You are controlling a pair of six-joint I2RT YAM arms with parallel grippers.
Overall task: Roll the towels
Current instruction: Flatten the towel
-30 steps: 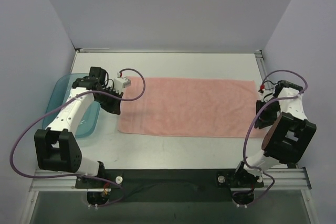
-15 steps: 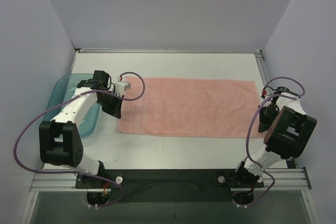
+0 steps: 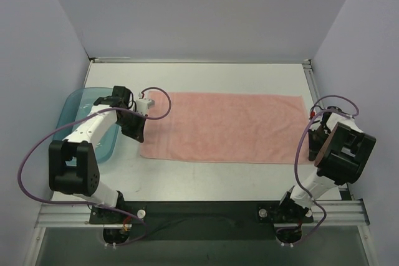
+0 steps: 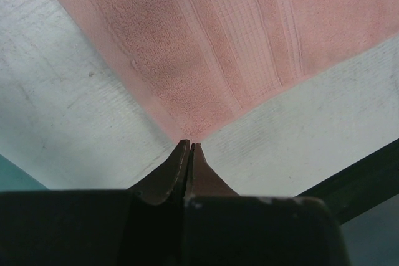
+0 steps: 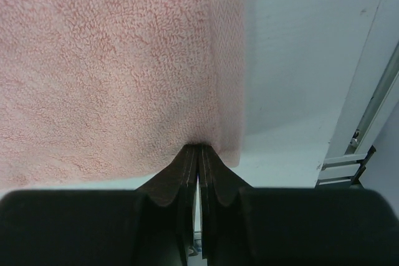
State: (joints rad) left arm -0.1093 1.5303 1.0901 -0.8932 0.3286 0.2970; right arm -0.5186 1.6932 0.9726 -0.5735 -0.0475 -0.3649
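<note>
Soft, light and floppy by the look of it, the towel (image 3: 224,128) lies flat just beside the tray (image 3: 68,108), best taken at its near corners, where the left gripper (image 4: 189,147), nearest the tray, hovers shut above the towel, and the right gripper (image 5: 198,149), farthest from it, pinches its edge with fingers closed.

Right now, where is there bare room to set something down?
Free: table strips between towel and back wall, and between towel and front rail. Crowded: towel's short ends, tray and left gripper at one, right gripper at the other.

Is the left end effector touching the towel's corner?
Not touching. Left wrist view: the towel corner lies below the shut tips of the left end effector, with a gap between.
</note>
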